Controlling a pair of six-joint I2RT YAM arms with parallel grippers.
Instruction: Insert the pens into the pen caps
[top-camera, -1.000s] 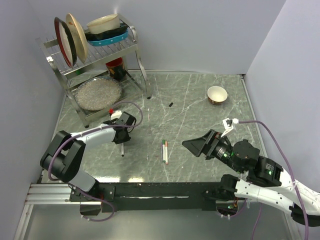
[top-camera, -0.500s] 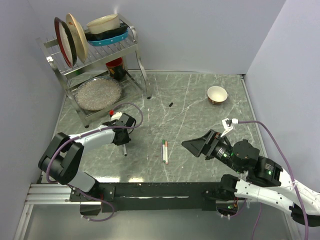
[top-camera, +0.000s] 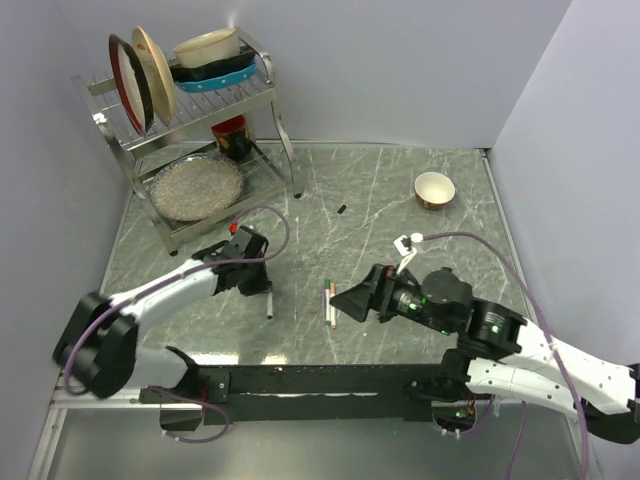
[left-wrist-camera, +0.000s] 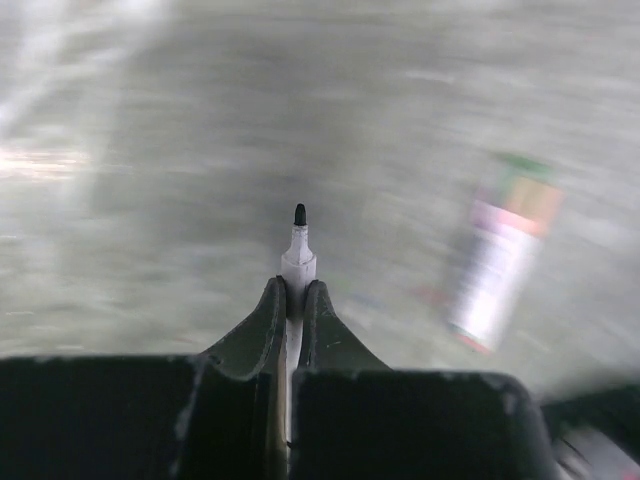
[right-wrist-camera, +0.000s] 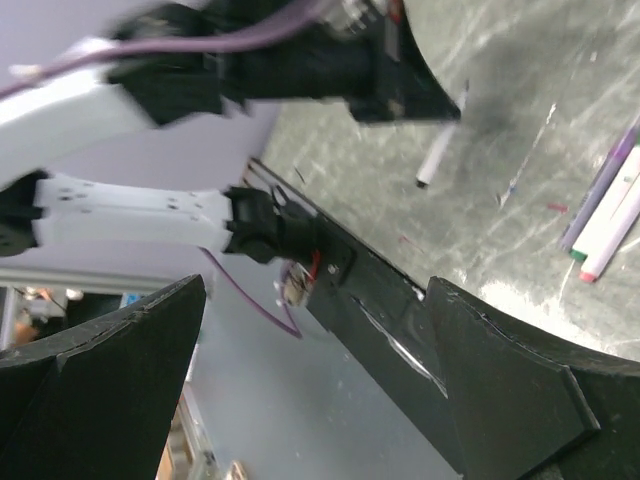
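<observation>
My left gripper (top-camera: 255, 283) is shut on an uncapped white pen (top-camera: 268, 302) with a black tip, held above the table. In the left wrist view the pen (left-wrist-camera: 297, 262) sticks out between the closed fingers of the left gripper (left-wrist-camera: 292, 292). Three capped pens (top-camera: 329, 301) lie side by side mid-table, one purple, one with a green end, one red-orange; they are blurred in the left wrist view (left-wrist-camera: 500, 265). A black pen cap (top-camera: 342, 209) lies alone farther back. My right gripper (top-camera: 343, 300) is wide open and empty, just right of the three pens (right-wrist-camera: 605, 220), which lie at that view's right edge.
A metal dish rack (top-camera: 190, 110) with plates and bowls stands at the back left. A small bowl (top-camera: 434, 188) sits at the back right. The left arm (right-wrist-camera: 150, 90) and its held pen (right-wrist-camera: 440, 155) show in the right wrist view.
My left gripper has carried the pen rightward and nearer. My right arm has swung left, bringing its open gripper next to the three capped pens.
</observation>
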